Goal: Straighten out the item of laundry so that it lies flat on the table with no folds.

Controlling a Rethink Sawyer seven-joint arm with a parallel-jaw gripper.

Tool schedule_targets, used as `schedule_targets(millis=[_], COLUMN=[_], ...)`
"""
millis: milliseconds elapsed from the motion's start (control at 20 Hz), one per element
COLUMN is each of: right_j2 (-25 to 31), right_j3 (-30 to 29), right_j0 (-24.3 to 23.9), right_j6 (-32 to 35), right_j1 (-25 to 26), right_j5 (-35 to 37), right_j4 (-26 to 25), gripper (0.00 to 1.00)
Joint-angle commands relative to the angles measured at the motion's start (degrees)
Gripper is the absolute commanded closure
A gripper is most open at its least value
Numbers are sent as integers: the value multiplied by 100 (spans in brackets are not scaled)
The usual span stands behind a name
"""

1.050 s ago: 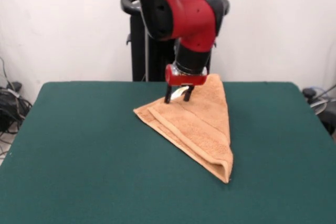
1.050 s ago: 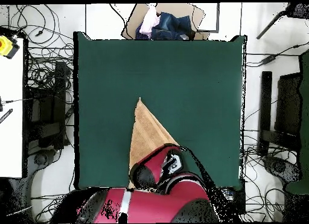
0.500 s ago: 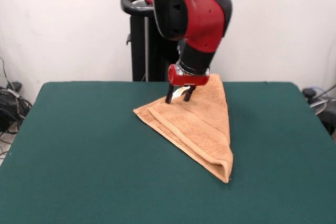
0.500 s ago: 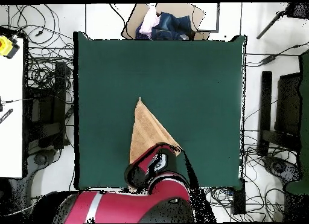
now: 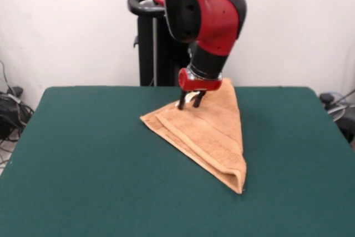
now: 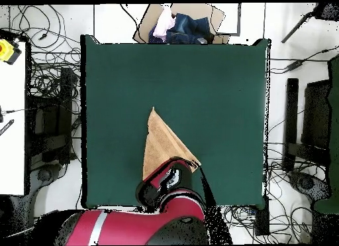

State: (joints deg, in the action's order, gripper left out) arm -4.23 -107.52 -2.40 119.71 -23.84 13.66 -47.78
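Observation:
The item of laundry (image 5: 213, 131) is an orange-tan towel folded into a long triangle on the green table (image 5: 83, 159). One point lies at the far side and the wide end is near me. In the overhead view the towel (image 6: 161, 142) reaches from the table's (image 6: 218, 91) middle toward the arm, which covers its wide end. My gripper (image 5: 189, 104) stands over the towel's near end, open, its two dark fingertips down at the cloth. A small white tag shows between them. From overhead the gripper is hidden under the arm.
A cardboard box with bundled clothes (image 6: 179, 24) sits past the table's edge in the overhead view. Cables and stands lie on the floor on both sides of the table. The robot's black pedestal (image 5: 152, 43) rises behind the towel.
The arm's upper links have swung a little sideways and the gripper has stayed in place over the towel's near end. The towel lies as before.

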Motion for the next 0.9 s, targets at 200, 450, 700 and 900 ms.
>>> schedule_targets(millis=[200,450,700,900], right_j2=[187,187,-95,-708], right_j3=[1596,1593,1768,2010], right_j0=[-327,-330,98,950], right_j6=[324,294,471,1078], right_j1=[1354,1351,1435,1638], right_j5=[-1416,-1352,-1008,-683], right_j4=[-402,-411,-379,-202], gripper=[100,100,100,100])
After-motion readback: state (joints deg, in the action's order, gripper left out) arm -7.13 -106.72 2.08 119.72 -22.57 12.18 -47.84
